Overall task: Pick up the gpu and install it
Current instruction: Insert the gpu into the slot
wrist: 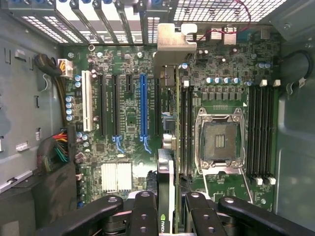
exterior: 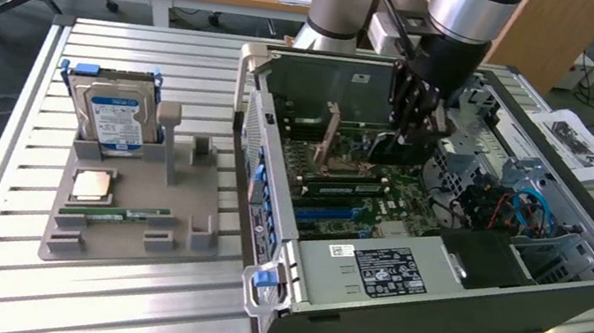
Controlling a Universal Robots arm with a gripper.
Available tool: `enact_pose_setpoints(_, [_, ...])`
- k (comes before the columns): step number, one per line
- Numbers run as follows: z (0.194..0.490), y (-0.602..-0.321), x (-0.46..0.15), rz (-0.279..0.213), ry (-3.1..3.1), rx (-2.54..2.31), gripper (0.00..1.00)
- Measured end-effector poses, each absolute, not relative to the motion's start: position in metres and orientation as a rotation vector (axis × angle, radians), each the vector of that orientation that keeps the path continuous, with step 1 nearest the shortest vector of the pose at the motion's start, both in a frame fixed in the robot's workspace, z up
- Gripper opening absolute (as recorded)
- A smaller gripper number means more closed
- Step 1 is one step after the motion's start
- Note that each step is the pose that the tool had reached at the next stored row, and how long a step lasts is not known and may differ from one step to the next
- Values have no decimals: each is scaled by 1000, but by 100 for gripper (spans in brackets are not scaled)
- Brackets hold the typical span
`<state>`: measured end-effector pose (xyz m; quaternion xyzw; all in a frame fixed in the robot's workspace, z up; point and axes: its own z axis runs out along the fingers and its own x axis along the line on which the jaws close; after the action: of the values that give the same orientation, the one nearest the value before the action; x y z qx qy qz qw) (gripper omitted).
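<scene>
- Wrist view: I see the gripper [wrist: 168,216] closed partway on the gpu [wrist: 166,167], its dark fingers [wrist: 142,212] pressing on both faces of the card.
- I look along the gpu edge-on here. Its pale metal bracket [wrist: 172,43] is at the far end, near the case's slotted rear wall [wrist: 98,12].
- Below the card lies the motherboard [wrist: 123,123]. The gpu hangs between the blue slot [wrist: 143,105] and the open CPU socket [wrist: 220,140], nearer the blue slot's side.
- I cannot tell whether the card's lower edge touches the board.
- On the exterior view, the arm reaches down into the open computer case [exterior: 564,289] with the gripper [exterior: 413,131] inside it. The gpu [exterior: 392,152] shows as a dark slab under the fingers, held upright over the motherboard [exterior: 388,194].
- Towards the exterior view's left, a grey tray [exterior: 111,249] sits on the slatted table [exterior: 106,315]. It holds a hard drive [exterior: 114,120] standing on edge, and a memory stick [exterior: 128,216] lying flat in front of it.
</scene>
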<state>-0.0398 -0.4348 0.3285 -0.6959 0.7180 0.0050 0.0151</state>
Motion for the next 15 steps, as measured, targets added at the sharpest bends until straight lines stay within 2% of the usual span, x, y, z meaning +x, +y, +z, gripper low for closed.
enact_pose_setpoints(15, [327,-437,-40,16,2234,-2165,27])
